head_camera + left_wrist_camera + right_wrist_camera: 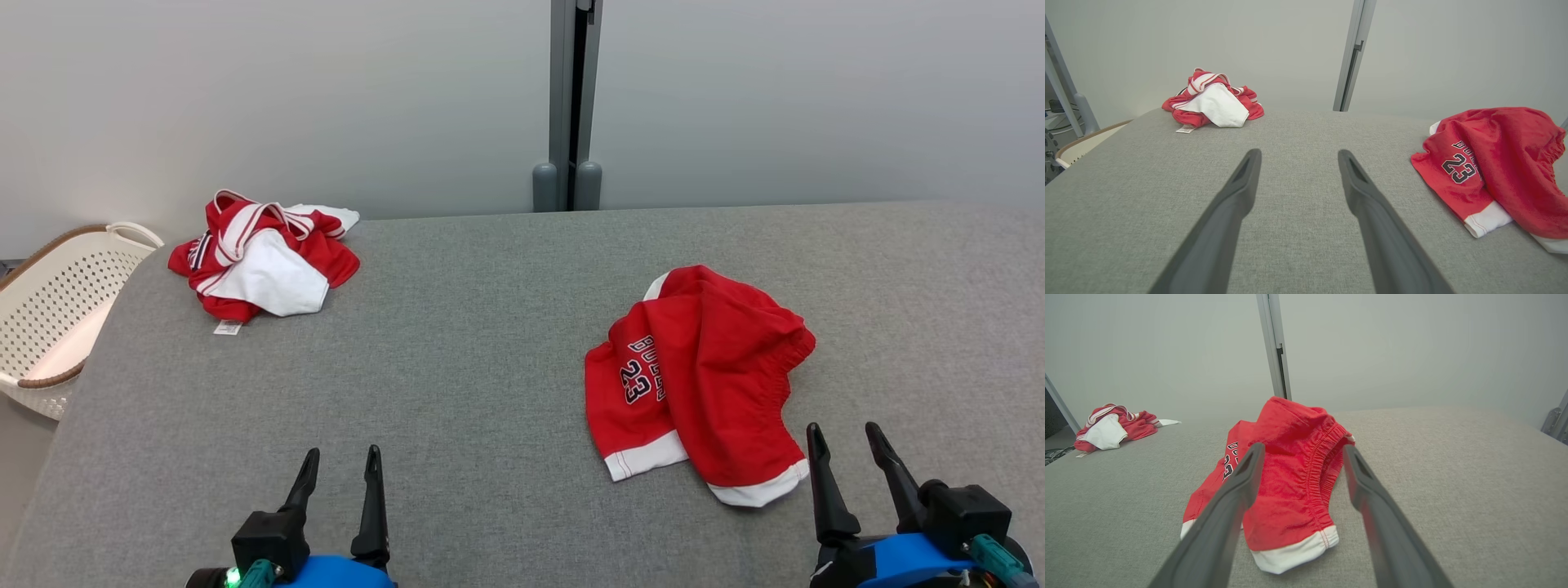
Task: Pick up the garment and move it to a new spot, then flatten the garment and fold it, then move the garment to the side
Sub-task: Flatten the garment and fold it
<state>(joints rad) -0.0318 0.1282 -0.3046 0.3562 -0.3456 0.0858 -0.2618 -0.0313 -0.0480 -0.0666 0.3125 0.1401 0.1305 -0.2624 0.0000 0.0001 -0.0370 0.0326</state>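
I am holding my left hand (343, 451) at the near left, fingers spread and gripping nothing. My right hand (842, 426) is sitting equally spread at the near right, just beside the white hem of the crumpled red shorts (702, 376). These are lying right of centre on the grey surface (457, 367). A red-and-white garment (261, 261) is lying bunched at the far left, near a white basket (49, 310).

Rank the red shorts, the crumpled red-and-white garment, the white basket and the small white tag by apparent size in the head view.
1. red shorts, also nearest the camera, which may flatter them.
2 and 3. crumpled garment and basket look about alike; the basket is partly cut off, so no ranking.
4. tag.
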